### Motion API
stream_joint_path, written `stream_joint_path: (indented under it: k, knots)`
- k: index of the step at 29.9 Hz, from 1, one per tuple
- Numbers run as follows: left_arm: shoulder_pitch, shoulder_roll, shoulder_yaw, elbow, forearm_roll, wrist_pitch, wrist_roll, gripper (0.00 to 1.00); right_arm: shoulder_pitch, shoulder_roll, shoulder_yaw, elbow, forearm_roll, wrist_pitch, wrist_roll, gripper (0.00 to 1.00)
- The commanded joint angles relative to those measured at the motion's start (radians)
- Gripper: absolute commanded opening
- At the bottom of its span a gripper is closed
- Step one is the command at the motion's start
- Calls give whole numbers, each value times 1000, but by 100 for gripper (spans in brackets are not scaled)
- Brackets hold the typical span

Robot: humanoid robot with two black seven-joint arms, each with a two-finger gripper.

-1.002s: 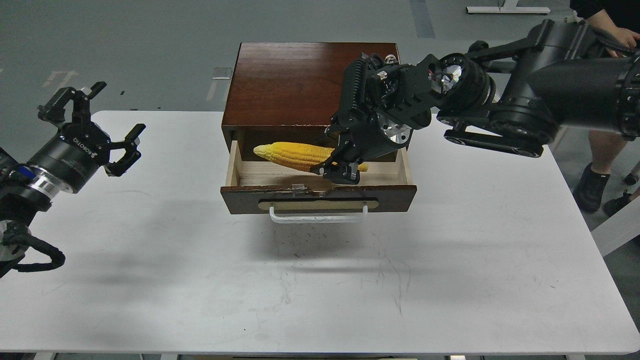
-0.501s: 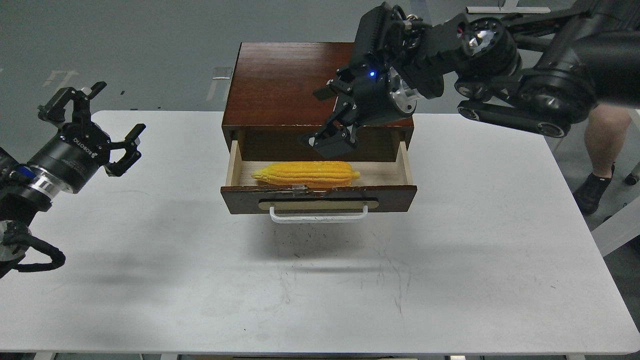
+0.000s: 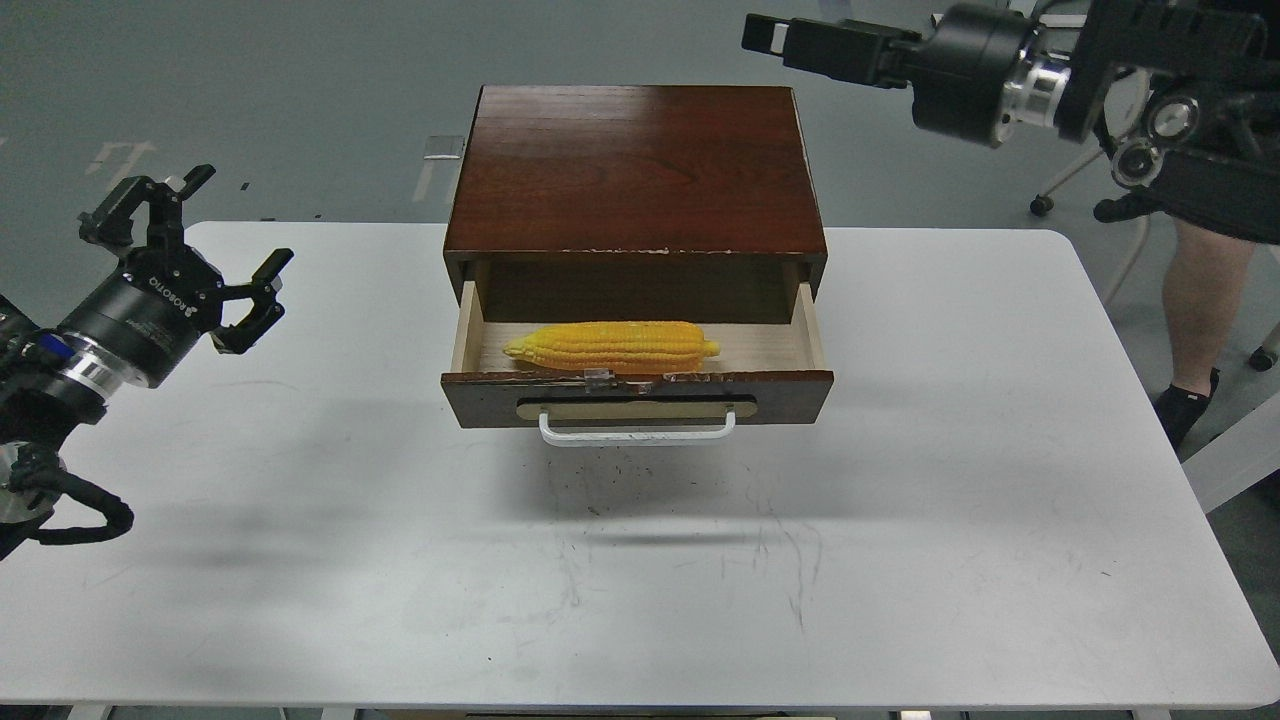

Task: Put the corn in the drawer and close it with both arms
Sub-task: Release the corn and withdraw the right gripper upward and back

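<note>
1. Up at the far right, the right arm's black tool (image 3: 775, 35) hangs high above the back corner of the dark red-brown wooden cabinet (image 3: 635, 170), pointing left and well clear of everything; it shows side-on and dark, so I cannot tell how far its fingers are parted, and nothing is seen in it.
2. Over on the left, the left arm's black two-fingered tool (image 3: 190, 255) hovers above the edge of the white bench (image 3: 300, 560) with its fingers spread wide apart and nothing between them.
3. Between the two arms, the cabinet's drawer (image 3: 637, 395), with its pale wood inside and chipped dark front, stands pulled out toward the near side.
4. A bright yellow ribbed toy corn cob (image 3: 612, 346) lies flat inside that drawer, lengthwise across it, pointed tip to the left, close behind the front board.
5. On the drawer front sits a tan oval plate with a white bar handle (image 3: 637, 434) just below it.
6. Off the bench's right edge, a person's bare legs (image 3: 1195, 300) are in view.
</note>
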Motion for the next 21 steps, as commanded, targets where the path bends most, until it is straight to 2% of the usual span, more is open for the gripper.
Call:
stream_joint_path:
  k: [1, 7, 13, 21]
  knots:
    - [-6, 0, -8, 21, -2, 0, -2, 99, -220, -60, 181, -9, 91, -3, 0, 97]
    - [-4, -3, -44, 24, -3, 0, -5, 99, -457, -63, 354, -21, 303, -4, 0, 98]
    - [-6, 1, -44, 20, -2, 0, -5, 99, -552, -52, 362, -50, 527, 12, 0, 99]
    - [-7, 10, -52, -2, 69, 0, -5, 99, -624, 3, 373, -114, 642, 103, 0, 100]
